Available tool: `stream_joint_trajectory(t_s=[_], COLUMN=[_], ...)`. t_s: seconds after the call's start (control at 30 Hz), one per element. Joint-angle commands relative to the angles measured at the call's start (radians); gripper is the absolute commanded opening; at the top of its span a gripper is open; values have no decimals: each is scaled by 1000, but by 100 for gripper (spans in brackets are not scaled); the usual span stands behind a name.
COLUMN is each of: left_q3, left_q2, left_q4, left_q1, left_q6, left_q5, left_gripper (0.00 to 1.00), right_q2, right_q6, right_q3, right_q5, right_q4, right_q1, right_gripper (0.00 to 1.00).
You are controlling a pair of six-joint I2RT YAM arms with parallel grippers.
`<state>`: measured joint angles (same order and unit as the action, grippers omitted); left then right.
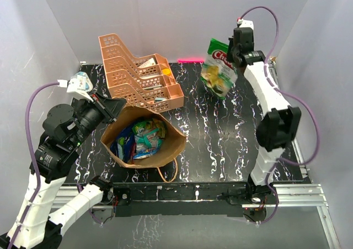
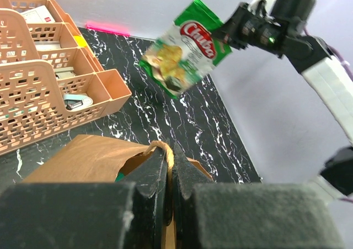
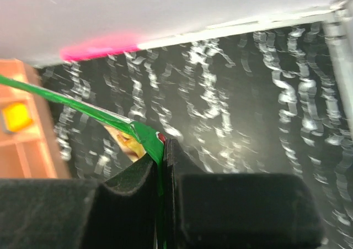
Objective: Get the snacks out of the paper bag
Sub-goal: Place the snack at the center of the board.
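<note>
The brown paper bag (image 1: pixel 174 144) stands open at the table's near left, with several colourful snacks (image 1: pixel 144 136) inside. My left gripper (image 1: pixel 114 110) is at the bag's far-left rim, shut on its twine handle (image 2: pixel 160 147), which loops over the fingertips in the left wrist view; the bag's paper (image 2: pixel 83 158) lies below. A green chip bag with a red logo (image 1: pixel 219 68) hangs in the air over the table's far right. My right gripper (image 1: pixel 235 51) is shut on its top edge. The right wrist view shows the green foil (image 3: pixel 138 132) pinched between the jaws of the right gripper (image 3: pixel 164 149).
An orange mesh tiered tray rack (image 1: pixel 138 75) stands just behind the paper bag, holding small oddments. The bag's other twine handle (image 1: pixel 168 174) droops at the near side. A pink strip (image 1: pixel 190 59) marks the back edge. White walls enclose the table.
</note>
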<state>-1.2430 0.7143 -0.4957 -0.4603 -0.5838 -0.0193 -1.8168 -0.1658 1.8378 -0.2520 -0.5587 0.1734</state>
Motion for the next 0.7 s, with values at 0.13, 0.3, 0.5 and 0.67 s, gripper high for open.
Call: stream_joint_trajectory(t_s=[0.13,0.3,0.5,0.67], left_q3=[-39,-50,-38,-30], left_q2=[-21,-22,-17,-10], left_q4=[51,46,55,69], left_q1=[-13,-15,-15,-15], left_q6=[14,13,5,-11], left_q5=[-23,-31,-49,-77], left_gripper=[0,0,0,0], right_q2=[-263,-182,5,144], right_q6=[-578,-817,-766,-664], right_q3=[368,6,-465,-809], right_q5=[320,469,418,372], right_q4=[24,194,373,517], right_q1=[-143,-285,-377,-452], right_gripper=[8,8,8,8])
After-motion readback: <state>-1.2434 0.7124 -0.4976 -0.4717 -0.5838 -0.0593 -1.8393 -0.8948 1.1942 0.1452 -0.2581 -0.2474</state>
